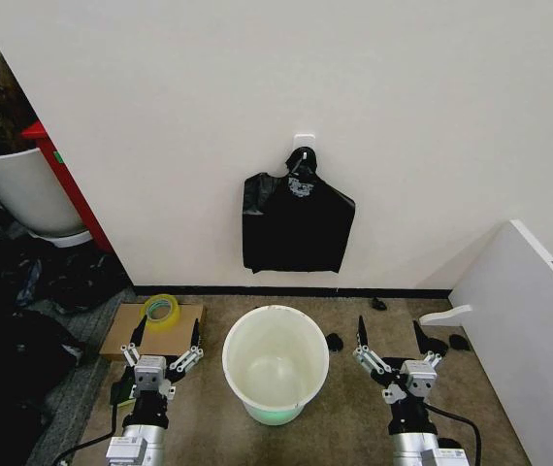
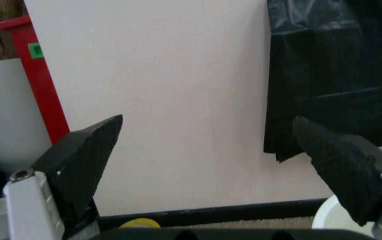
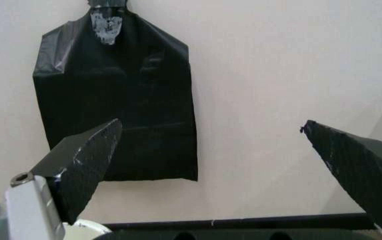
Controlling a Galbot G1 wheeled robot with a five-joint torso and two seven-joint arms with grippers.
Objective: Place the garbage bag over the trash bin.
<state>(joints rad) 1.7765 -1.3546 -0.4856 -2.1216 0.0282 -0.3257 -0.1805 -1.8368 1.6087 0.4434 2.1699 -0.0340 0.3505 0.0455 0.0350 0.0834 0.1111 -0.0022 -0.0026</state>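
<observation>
Two grippers wait in front of the wall, one on each side of the bin (image 1: pixel 276 364). The left gripper (image 1: pixel 166 342) has its fingers (image 2: pixel 84 155) spread wide with nothing between them, hovering just in front of a flat cardboard sheet (image 1: pixel 126 330) with a roll of yellow tape (image 1: pixel 162 309) on it. The right gripper (image 1: pixel 391 336) is likewise spread wide and holds nothing, its dark fingers (image 3: pixel 84 160) pointing toward the wall. Between them the bin stands upright on the brown floor (image 1: pixel 354 408), a round white bucket with a greenish tint at the bottom; I can see nothing inside it and no liner on its rim. Beyond it, a black bag (image 1: pixel 296 221) hangs flat from a white hook (image 1: pixel 303 142) on the wall, well above the bin and apart from both grippers. A few small black scraps (image 1: pixel 335 341) lie on the floor by the bin. Off to the left stands a larger white pot (image 1: pixel 19 184) beside a red board (image 1: pixel 63 184). A white panel (image 1: pixel 519 320) leans on the right.
</observation>
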